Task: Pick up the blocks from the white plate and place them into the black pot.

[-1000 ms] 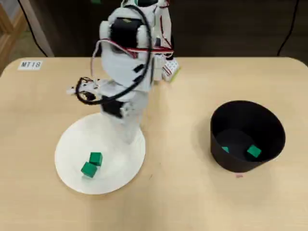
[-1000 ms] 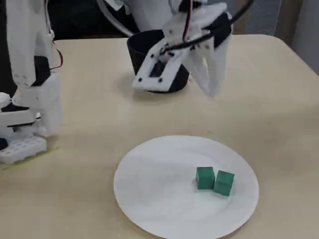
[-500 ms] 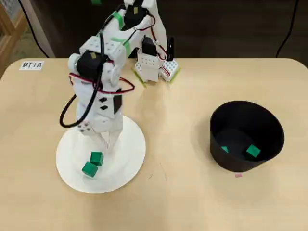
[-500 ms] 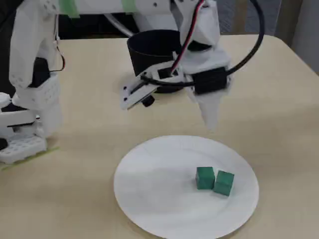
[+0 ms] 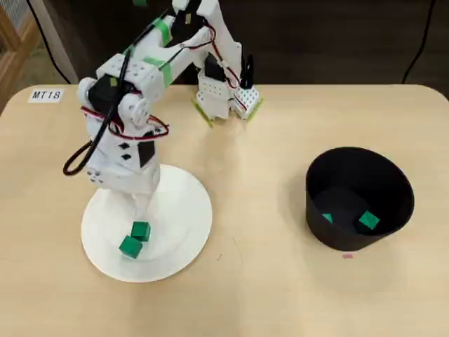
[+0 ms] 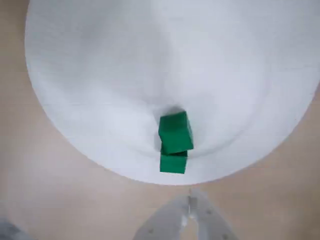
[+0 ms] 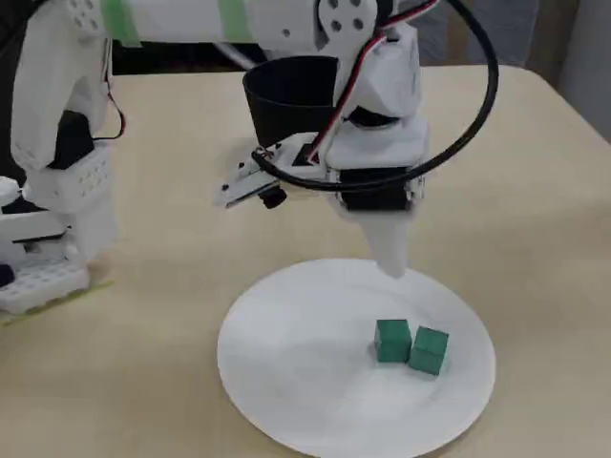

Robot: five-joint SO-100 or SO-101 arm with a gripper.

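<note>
Two green blocks (image 5: 140, 230) (image 5: 129, 246) lie touching on the white plate (image 5: 179, 203). In the fixed view the blocks (image 7: 392, 341) (image 7: 430, 350) sit right of the plate's (image 7: 296, 353) centre. My gripper (image 5: 141, 208) hangs shut and empty just above the plate, a little short of the nearer block. The wrist view shows its fingertips (image 6: 190, 200) pressed together below the plate (image 6: 150, 60) rim, with the blocks (image 6: 175, 131) (image 6: 173, 163) ahead. The black pot (image 5: 359, 198) stands far right, holding two more green blocks (image 5: 370, 222) (image 5: 327, 218). In the fixed view the pot (image 7: 286, 91) is behind the arm.
The arm's base (image 5: 224, 98) stands at the table's back edge, with a paper label (image 5: 45, 94) at the back left. In the fixed view the base (image 7: 48, 239) is at the left. Bare tabletop lies between plate and pot.
The arm swung left in the overhead view and came out over the plate. Its shut tip lowered toward the two blocks, which have not moved.
</note>
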